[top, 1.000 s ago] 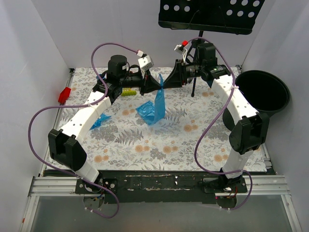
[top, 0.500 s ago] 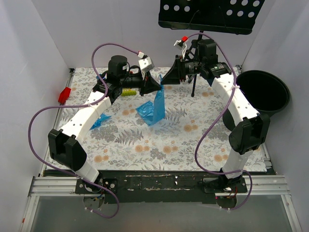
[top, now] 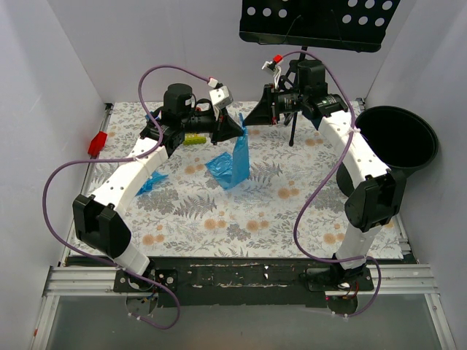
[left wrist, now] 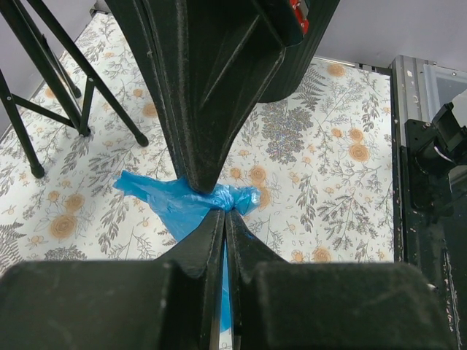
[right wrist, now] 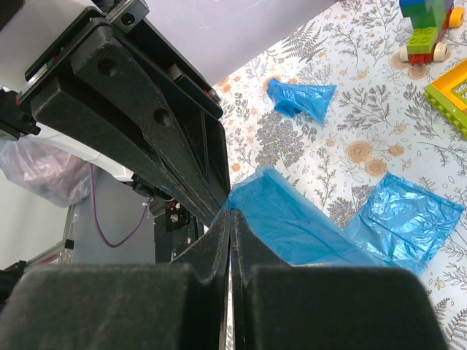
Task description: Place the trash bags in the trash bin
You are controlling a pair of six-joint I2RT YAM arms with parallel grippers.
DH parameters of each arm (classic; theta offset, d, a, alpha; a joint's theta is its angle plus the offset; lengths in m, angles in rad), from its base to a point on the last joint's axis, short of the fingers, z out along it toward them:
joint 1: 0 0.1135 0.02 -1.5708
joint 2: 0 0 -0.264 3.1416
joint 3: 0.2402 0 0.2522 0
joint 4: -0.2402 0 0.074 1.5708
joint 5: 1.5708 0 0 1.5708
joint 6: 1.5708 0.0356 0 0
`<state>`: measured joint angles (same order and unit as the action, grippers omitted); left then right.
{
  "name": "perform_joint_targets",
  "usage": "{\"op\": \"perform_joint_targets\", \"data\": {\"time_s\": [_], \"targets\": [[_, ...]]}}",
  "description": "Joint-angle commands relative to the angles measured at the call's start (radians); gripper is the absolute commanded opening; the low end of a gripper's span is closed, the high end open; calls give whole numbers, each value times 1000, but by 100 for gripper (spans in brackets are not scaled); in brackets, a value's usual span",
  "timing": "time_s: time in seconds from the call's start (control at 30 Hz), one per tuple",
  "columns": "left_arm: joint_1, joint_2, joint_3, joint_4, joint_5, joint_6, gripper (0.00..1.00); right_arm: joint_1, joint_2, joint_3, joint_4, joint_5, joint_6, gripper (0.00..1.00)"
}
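Observation:
A large loose blue trash bag (top: 235,164) hangs from its top corner above the back of the floral table, its lower part resting on the cloth. My left gripper (top: 238,130) is shut on that top corner, and blue film (left wrist: 182,208) shows between its closed fingers (left wrist: 224,213). My right gripper (top: 249,122) meets it tip to tip from the right and is shut on the same bunched edge (right wrist: 292,226). A second, small blue wad (top: 149,182) lies at the left (right wrist: 300,98). The black trash bin (top: 398,138) stands off the table's right side.
A black music stand (top: 321,25) rises at the back, its tripod legs (left wrist: 66,87) close behind the grippers. Multicoloured toy blocks (right wrist: 427,29) sit near the back left (top: 192,138). A red object (top: 97,143) lies at the left edge.
My right gripper's jaws stood open around the bag's top and have closed on it. The left gripper kept its hold and place, and the bag hangs as before.

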<state>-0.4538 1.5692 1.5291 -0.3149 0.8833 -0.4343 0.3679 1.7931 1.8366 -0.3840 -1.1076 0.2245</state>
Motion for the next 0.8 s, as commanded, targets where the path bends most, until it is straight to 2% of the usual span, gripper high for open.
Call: {"op": "perform_joint_targets", "data": {"time_s": [0.0,0.2,0.47,0.57,0.63,0.67,0.7,0.77], "targets": [[-3,-40,28,-9,-21,2,0,0,-3,9,46,-23,-4,1],[-2,-81,-15,22,-89,2,0,-27,-31,-34,22,-5,-31,1],[-2,-94,-27,23,-98,-12,0,-60,-41,-59,-1,17,-51,1],[-2,-90,-26,19,-90,-9,0,-63,-43,-53,80,-47,14,1],[-2,-84,-21,1,-72,6,0,-63,-37,-16,108,-80,44,33],[-2,-80,-18,-12,-63,15,0,-60,-31,9,109,-83,53,44],[-2,-75,-12,-21,-52,20,0,-55,-25,24,109,-83,52,54],[-2,-66,-3,-33,-38,23,0,-41,-15,39,97,-66,50,62]]}}
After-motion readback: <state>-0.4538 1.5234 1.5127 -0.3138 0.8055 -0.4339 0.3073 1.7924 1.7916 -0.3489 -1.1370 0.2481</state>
